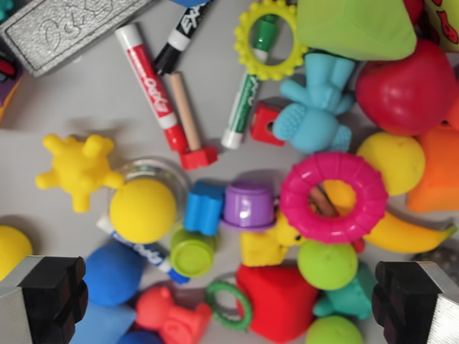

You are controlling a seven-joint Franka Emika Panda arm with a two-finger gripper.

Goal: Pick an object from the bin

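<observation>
I look straight down into a grey bin [86,100] full of toys. My gripper [229,301] is open, with one black fingertip [54,294] at the lower left and the other at the lower right, holding nothing. Between the fingers lie a red block [276,301], a small green ring [231,306], a red figure [168,315] and a lime cup [191,252]. Higher up sit a purple cup [249,204], a blue block [204,208], a yellow ball [143,210] and a pink ring [333,197].
Red [150,86], black [179,36] and green [244,107] markers lie at the top beside a yellow ring [269,39]. A silver eraser [64,29] is top left, a yellow spiky toy [77,168] left. Light blue figure [315,107], red ball [409,89], banana [401,233] crowd the right.
</observation>
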